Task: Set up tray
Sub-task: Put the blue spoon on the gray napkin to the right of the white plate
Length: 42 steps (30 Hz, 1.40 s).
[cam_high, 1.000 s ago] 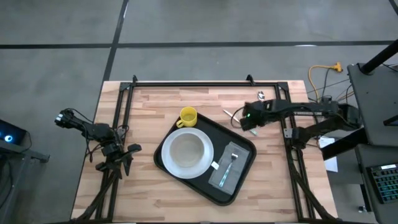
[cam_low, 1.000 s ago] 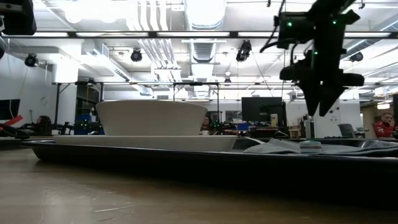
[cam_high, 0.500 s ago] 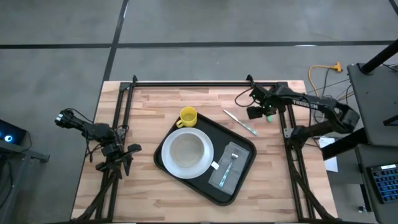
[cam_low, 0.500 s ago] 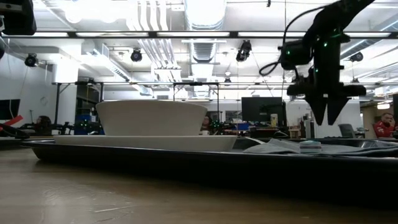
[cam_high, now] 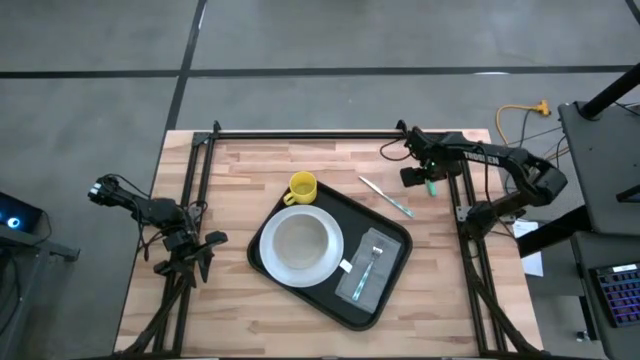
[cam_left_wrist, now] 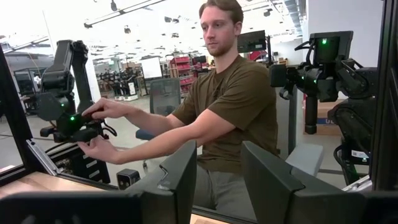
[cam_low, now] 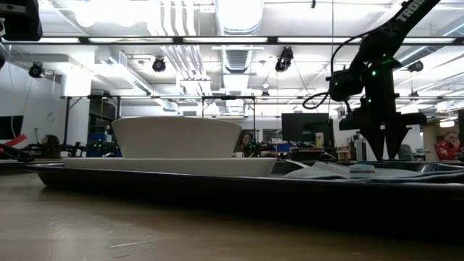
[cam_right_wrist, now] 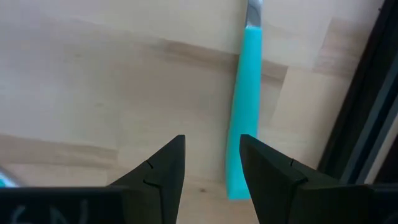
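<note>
R claw [cam_high: 432, 187] shifted back-right — tray [cam_high: 395, 232] unchanged.

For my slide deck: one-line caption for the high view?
Tray holds plate, bowl and napkin; right gripper hovers open near a teal-handled utensil; left gripper waits at the table's left edge.

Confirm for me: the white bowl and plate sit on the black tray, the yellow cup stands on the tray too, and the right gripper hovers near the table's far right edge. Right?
Yes. In the high view the yellow cup stands on the tray, at its far-left corner. The rest holds: the white bowl and plate sit on the tray, and the right gripper hovers near the table's far right edge.
</note>
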Motion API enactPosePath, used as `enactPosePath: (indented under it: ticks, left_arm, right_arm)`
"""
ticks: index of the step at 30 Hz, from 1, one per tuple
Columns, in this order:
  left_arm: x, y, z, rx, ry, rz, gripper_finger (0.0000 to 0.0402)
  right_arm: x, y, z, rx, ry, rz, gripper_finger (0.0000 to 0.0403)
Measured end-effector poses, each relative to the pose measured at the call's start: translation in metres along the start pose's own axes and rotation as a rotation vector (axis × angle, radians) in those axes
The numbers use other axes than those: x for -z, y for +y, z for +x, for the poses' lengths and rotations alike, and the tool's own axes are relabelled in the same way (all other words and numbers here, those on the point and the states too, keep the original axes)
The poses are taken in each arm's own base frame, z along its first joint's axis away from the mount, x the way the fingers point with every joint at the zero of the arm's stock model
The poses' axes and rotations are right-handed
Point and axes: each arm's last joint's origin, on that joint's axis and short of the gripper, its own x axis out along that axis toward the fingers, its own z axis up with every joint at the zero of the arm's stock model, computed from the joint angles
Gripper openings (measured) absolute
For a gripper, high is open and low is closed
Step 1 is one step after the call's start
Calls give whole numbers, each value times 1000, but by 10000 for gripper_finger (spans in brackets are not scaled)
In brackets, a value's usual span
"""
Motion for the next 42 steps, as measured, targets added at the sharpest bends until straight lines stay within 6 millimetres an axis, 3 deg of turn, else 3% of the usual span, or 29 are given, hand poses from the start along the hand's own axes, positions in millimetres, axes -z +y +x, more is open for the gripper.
enactPosePath:
  ticks: [22, 27, 33, 42]
  left_arm:
    - [0, 0, 0, 1, 0, 0, 112]
    - [0, 0, 0, 0, 0, 0, 112]
    - [0, 0, 0, 1, 0, 0, 112]
    - [0, 0, 0, 0, 0, 0, 112]
  right_arm:
    - [0, -31, 29, -71, 28, 72, 143]
    - [1, -31, 31, -76, 39, 103, 119]
    - [4, -27, 31, -90, 53, 111, 52]
    - [9, -20, 28, -184, 107, 139, 51]
